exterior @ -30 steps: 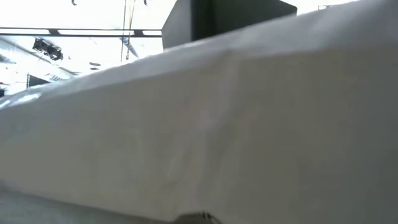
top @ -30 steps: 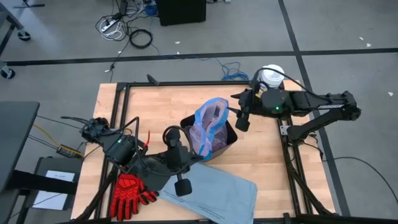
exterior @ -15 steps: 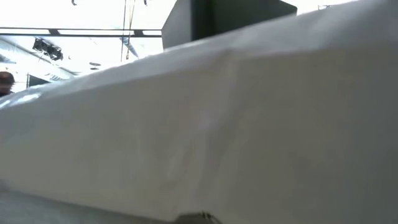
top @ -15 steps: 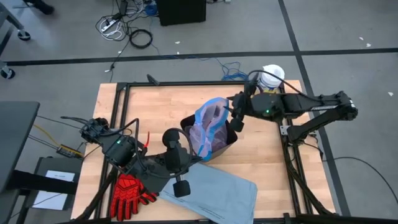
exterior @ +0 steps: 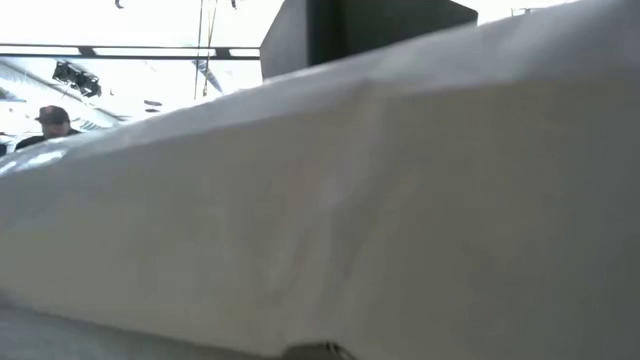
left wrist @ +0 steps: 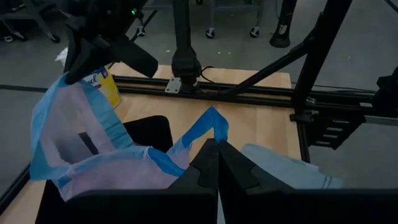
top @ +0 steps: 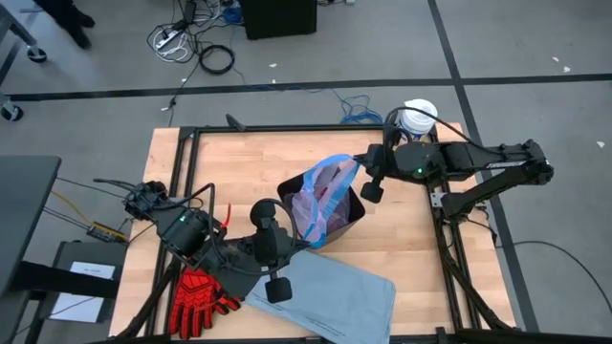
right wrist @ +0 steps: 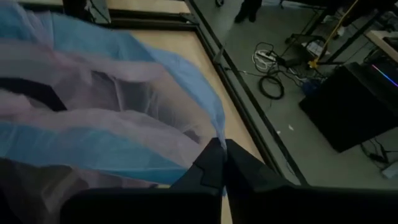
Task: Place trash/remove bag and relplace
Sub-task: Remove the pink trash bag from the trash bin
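Pink-lavender film with a blue hem, the bag [top: 323, 198] is sitting in the black bin [top: 337, 212] at the middle of the high view, its mouth pulled up and out toward the upper right. The right tool [top: 363, 175] is pinching the blue rim at that upper-right corner; in its wrist view the two dark fingers [right wrist: 211, 167] are meeting with the hem caught between them, so it is clamped on the bag. The left tool [left wrist: 217, 144] is reaching in from the lower left of the high view, its fingers pressed together and, in its own wrist view, gripping the blue tie at the bag's near edge.

So both arms are holding opposite sides of the rim, and the step in hand looks like spreading the liner's mouth open in the bin. Whether litter is already inside I cannot tell.

The next move likely calls for the right tool letting go and moving off to the upper right while the left shifts toward the middle, so that the thin film does not tear or drag the bin along. The grey-blue liner [top: 330, 296] is lying flat at the lower middle of the wooden surface [top: 239, 162], waiting as the replacement.
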Available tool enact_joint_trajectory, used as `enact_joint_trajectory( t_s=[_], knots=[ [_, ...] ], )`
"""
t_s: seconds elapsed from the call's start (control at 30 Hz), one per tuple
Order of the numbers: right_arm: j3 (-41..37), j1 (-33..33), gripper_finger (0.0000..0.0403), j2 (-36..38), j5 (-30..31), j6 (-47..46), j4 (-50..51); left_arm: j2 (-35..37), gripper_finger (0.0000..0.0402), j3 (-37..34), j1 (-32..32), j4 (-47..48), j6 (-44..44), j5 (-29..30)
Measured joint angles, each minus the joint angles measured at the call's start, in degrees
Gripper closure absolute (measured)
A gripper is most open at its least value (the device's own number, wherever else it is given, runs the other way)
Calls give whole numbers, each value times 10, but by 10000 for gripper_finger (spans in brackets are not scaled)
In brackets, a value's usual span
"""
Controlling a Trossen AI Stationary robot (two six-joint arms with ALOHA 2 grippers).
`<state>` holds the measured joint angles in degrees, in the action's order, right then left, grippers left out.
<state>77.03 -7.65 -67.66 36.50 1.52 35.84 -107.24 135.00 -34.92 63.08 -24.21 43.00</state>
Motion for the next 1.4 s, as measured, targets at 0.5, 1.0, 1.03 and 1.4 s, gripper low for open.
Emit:
enact_joint_trajectory(
  t_s=[0.5,1.0,1.03,1.4],
  knots=[
    [0,-1,361,0,-78,32,20,0,398,0,3,-2,-4,1],
    [0,3,385,8,-79,20,17,0,398,0,9,-1,-19,92],
    [0,0,393,11,-80,20,18,0,398,0,9,-1,-20,88],
    [42,-24,403,70,-88,22,23,0,398,-75,49,-78,-39,36]
  ],
)
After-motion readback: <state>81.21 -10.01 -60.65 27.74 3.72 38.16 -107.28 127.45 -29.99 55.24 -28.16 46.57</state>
